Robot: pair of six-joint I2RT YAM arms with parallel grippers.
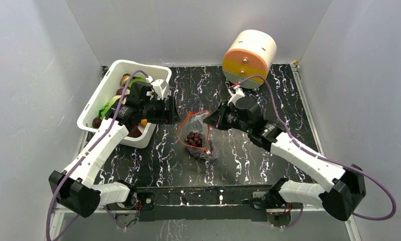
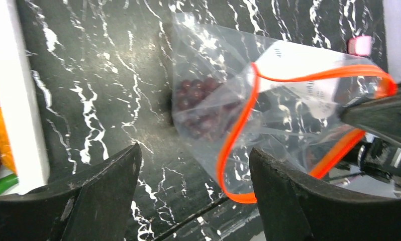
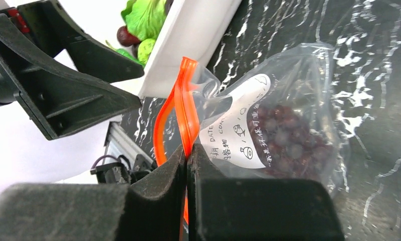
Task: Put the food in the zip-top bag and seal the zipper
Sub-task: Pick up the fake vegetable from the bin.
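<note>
Zip-top bag (image 1: 204, 148), clear crinkly plastic, held up mid-table over black white-veined tabletop (image 1: 248, 160), mouth gaping, dark purple grape bunch (image 3: 289, 140) sitting inside. Right gripper (image 3: 187, 159) pinching orange-red zipper strip (image 3: 181, 100), jaws fully closed on it, holding mouth edge raised. Left gripper (image 2: 194, 155) hovering just beside bag mouth, jaws spread wide, gripping nothing. White plastic bin (image 1: 138, 65) holding toy fruits and vegetables (image 1: 108, 106) standing near bag's left, strip of tabletop showing between them.

Black marbled worktop (image 1: 248, 160). Far-left corner: white bin (image 1: 88, 111); zip-top bag (image 1: 191, 128) is held up over mid-worktop; orange-and-cream drum (image 1: 248, 57) at far edge.
</note>
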